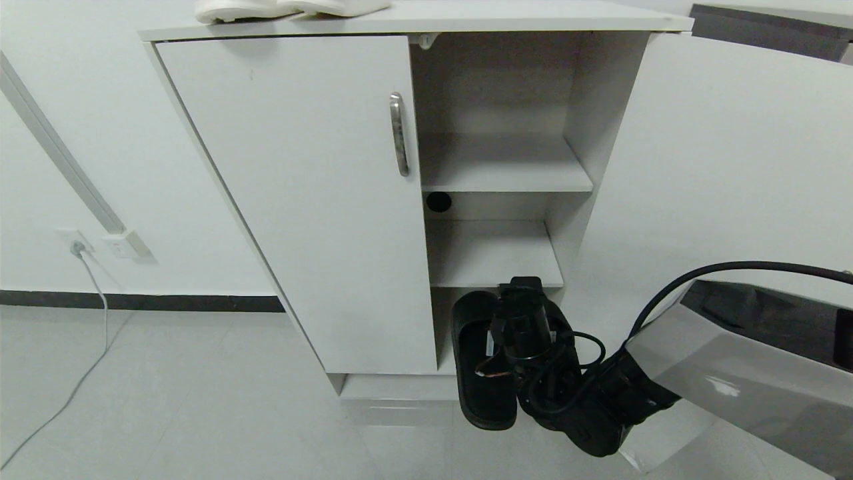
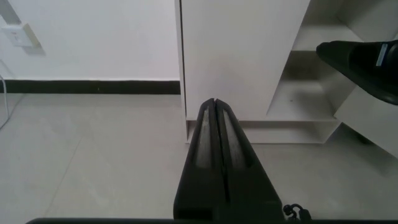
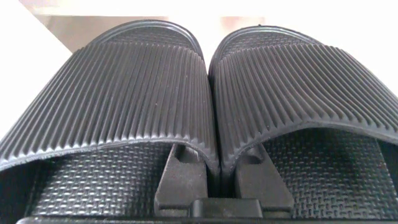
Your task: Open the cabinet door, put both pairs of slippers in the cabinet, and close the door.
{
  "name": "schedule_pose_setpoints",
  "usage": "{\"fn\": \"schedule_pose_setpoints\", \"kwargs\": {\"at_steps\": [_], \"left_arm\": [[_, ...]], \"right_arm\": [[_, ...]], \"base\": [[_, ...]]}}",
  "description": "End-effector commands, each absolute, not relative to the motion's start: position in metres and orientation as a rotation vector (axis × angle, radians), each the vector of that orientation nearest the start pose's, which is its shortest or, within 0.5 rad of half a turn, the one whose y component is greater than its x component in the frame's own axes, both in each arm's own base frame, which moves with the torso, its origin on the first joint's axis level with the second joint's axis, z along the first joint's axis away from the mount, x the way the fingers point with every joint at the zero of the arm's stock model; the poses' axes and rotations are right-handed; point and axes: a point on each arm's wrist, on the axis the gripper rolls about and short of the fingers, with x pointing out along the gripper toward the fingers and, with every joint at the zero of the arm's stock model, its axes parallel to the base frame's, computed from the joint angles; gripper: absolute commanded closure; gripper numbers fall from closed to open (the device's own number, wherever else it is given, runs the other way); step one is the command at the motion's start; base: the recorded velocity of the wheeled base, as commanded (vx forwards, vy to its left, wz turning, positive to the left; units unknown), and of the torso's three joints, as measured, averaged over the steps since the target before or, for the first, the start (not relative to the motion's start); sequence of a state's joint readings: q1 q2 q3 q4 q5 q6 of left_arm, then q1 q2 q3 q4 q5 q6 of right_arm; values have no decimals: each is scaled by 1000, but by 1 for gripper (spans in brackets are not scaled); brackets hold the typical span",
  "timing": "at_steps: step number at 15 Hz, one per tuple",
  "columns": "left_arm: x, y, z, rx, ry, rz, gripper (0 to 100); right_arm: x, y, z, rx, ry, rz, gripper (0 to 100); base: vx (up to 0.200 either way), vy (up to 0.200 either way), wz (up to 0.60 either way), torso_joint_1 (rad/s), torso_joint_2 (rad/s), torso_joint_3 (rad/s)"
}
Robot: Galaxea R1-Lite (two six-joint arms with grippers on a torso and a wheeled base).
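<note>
Clamped in right gripper [image 1: 523,327] by inner edges: black slippers [image 1: 476,360], side by side, toes at mouth of bottom bay [image 1: 442,333] of cabinet [image 1: 600,133]. Long axis straight into opening; probably just a push ahead. Left gripper [image 2: 214,109] pressed together, holding nothing, low, facing closed door [image 1: 300,200]. White slippers [image 1: 286,8] atop cabinet.

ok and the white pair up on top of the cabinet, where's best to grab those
Probably the ends of the white slippers nearest the front edge of the white cabinet, coming from the front. They lie side by side, so one finger inside each could clamp the inner sides together, as the right pincer holds the black ribbed rubber slippers.
</note>
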State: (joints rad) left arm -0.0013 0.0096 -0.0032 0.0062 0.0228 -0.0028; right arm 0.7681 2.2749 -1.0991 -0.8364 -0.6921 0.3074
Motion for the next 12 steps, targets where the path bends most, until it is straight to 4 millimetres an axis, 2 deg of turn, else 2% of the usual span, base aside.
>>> {"fn": "schedule_pose_setpoints", "kwargs": {"at_steps": [1, 5, 12], "left_arm": [[-23, 1, 75, -1, 8, 21, 100], [-23, 1, 76, -1, 3, 21, 100], [-23, 1, 76, -3, 3, 21, 100]], "right_arm": [[311, 284, 61, 57, 231, 51, 100], [314, 285, 55, 34, 70, 61, 100], [315, 284, 59, 45, 55, 59, 100]], "base": [[0, 0, 0, -2, -2, -198], [0, 0, 0, 1, 1, -161], [0, 0, 0, 0, 0, 0]]}}
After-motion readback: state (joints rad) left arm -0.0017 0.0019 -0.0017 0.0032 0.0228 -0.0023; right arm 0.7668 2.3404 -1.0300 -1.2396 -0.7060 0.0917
